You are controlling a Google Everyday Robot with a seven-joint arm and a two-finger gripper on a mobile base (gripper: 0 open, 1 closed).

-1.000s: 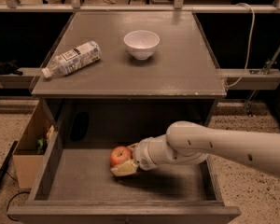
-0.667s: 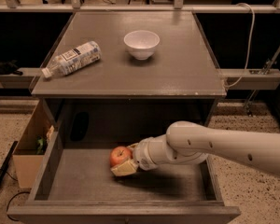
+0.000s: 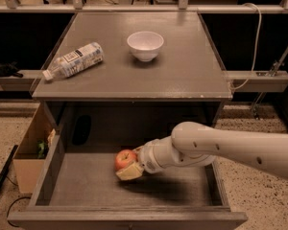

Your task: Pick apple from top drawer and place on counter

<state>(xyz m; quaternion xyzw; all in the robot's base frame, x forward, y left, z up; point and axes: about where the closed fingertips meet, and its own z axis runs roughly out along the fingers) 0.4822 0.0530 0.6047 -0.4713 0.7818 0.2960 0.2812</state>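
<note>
The top drawer [image 3: 62, 186] is pulled open below the counter [image 3: 182, 75]. The apple [image 3: 124, 158], red with a yellowish patch, is in the middle of the drawer. My gripper [image 3: 129, 163] reaches in from the right on the white arm. One cream finger pad [image 3: 129, 173] lies under the apple's front and the other sits behind it. The fingers are closed against the apple, which stays low over the drawer bottom.
A white bowl [image 3: 145, 45] and a plastic bottle [image 3: 74, 60] lying on its side are on the counter. A brown cardboard box [image 3: 29, 157] stands on the floor left of the drawer. A white cable [image 3: 256, 37] hangs at the right.
</note>
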